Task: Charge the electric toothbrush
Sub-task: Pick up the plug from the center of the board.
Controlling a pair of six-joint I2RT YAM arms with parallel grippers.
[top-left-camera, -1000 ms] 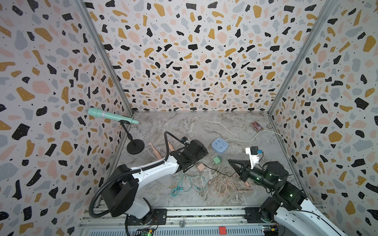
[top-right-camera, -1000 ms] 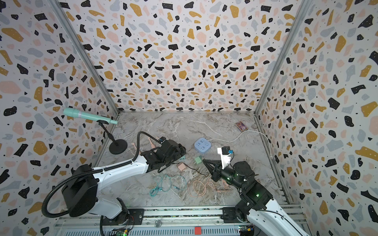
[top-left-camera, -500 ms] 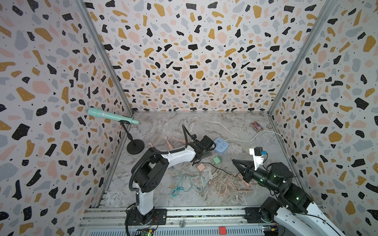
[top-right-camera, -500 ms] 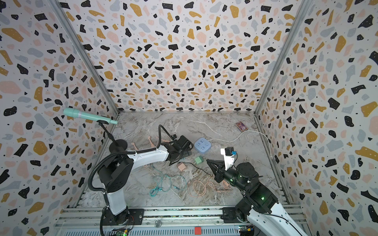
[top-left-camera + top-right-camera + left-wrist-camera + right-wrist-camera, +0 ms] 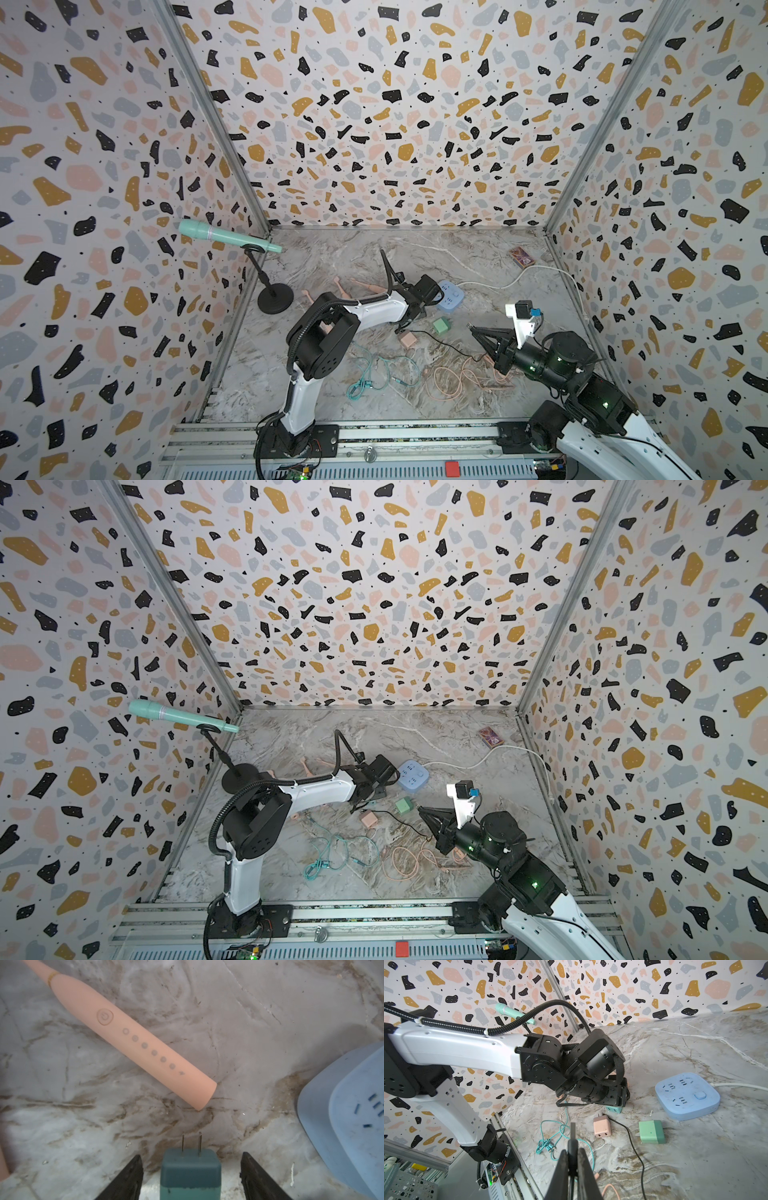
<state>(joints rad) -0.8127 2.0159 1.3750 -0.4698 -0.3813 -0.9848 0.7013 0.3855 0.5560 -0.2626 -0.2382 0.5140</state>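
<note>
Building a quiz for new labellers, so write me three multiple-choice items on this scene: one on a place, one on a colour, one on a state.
1. Where is the pink toothbrush?
A. Lying flat on the marble tabletop
B. Standing in a dock
C. Hanging off the table's edge

2. What colour is the power strip?
A. White
B. Black
C. Light blue

3. How does the left gripper stand around the teal charger?
A. Clamped on it
B. Open, a gap on each side
C. Far from it

Answers:
1 A, the left wrist view shows it flat on the marble.
2 C, both wrist views show it pale blue.
3 B, bare table shows between each finger and the charger.
</note>
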